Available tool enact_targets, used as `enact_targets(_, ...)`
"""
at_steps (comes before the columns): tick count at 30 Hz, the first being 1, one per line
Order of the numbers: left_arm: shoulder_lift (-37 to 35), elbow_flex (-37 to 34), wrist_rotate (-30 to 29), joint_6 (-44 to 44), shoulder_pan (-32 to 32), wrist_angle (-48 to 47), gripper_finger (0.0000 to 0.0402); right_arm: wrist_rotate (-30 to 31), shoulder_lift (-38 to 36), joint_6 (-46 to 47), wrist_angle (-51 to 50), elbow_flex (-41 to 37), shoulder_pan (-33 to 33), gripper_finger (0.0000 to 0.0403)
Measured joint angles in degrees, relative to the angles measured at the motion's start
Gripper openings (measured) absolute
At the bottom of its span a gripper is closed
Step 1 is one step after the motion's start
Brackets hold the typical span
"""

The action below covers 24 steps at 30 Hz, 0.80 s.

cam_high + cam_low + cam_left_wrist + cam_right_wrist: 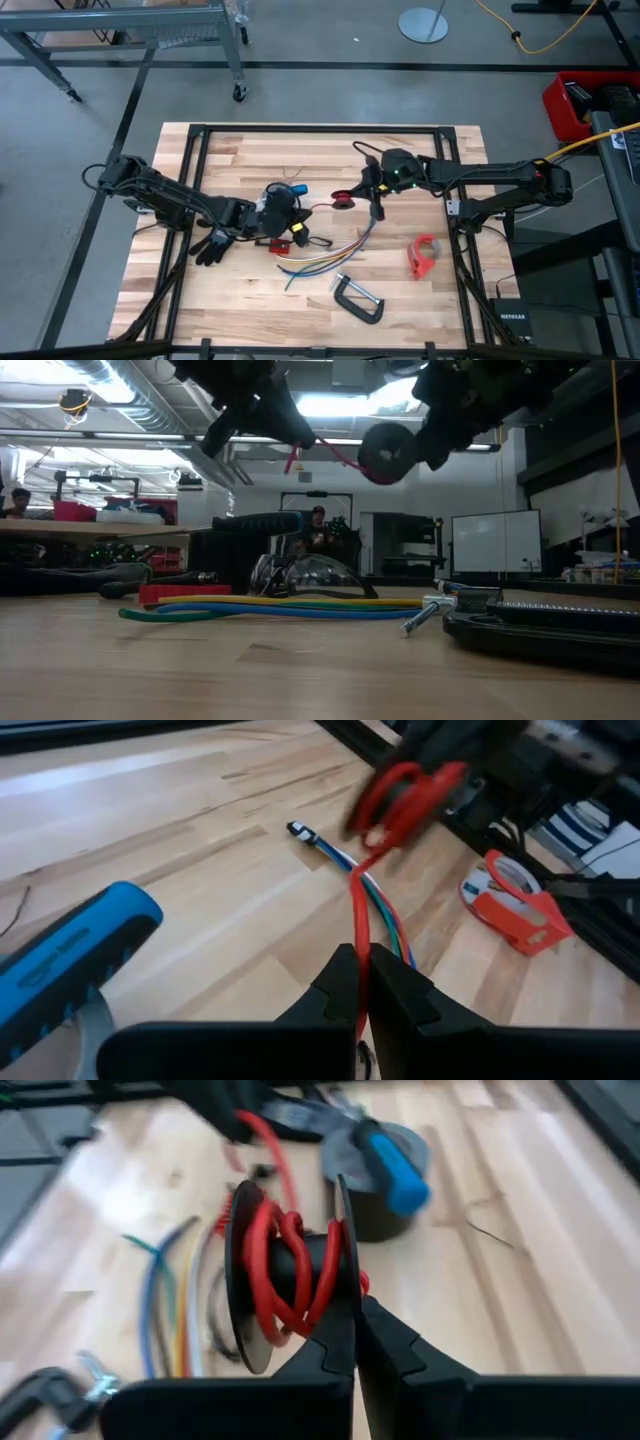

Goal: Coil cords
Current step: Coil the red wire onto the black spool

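A small black spool [290, 1275] wound with red cord hangs above the table's middle, with my right gripper [355, 1325] shut on it. The cord's free length [358, 910] runs from the spool [343, 199] to my left gripper [362, 982], which is shut on it just left of the spool [388, 452]. Below both, a bundle of yellow, blue, green and purple strands [330, 262] lies flat on the wood [280, 607]. My left gripper pinches the red cord's free length [359, 970] between its two fingers, a short way from the spool. The fingers slant down from the table's left. The cord is clear of the table and runs roughly level across to the spool. My right gripper pinches the rim of one black flange [345, 1295] of the spool between its two fingers, slanting down from the table's right. The spool is lifted clear of the table, its axle roughly level, with the red windings [275, 1270] beside the fingers.
A blue-handled tool [290, 189] and a grey tape roll [385, 1185] sit under my left arm, with a black glove [212, 243] beside them. A red tape dispenser [425, 255] and a metal C-clamp [358, 298] lie near the right front. Black frame rails [455, 200] edge the table.
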Motion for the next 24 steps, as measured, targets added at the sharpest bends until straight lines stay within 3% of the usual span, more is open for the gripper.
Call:
enact_targets(7, 0.0, 0.0, -0.07, 2.74, 0.64, 4.05, 0.0, 8.45, 0.0, -0.06, -2.87, 0.02, 0.04, 0.0002)
enact_targets(17, 0.0, 0.0, 2.21, 12.03, 6.58, 19.22, 0.0, 11.26, 0.0, 0.8, -2.56, 0.04, 0.04, 0.0002)
enact_targets(24, 0.39, 0.0, 4.98, 13.01, 8.8, 26.97, 0.0, 12.12, 0.32, 2.91, 5.43, 0.02, -0.02, 0.0002)
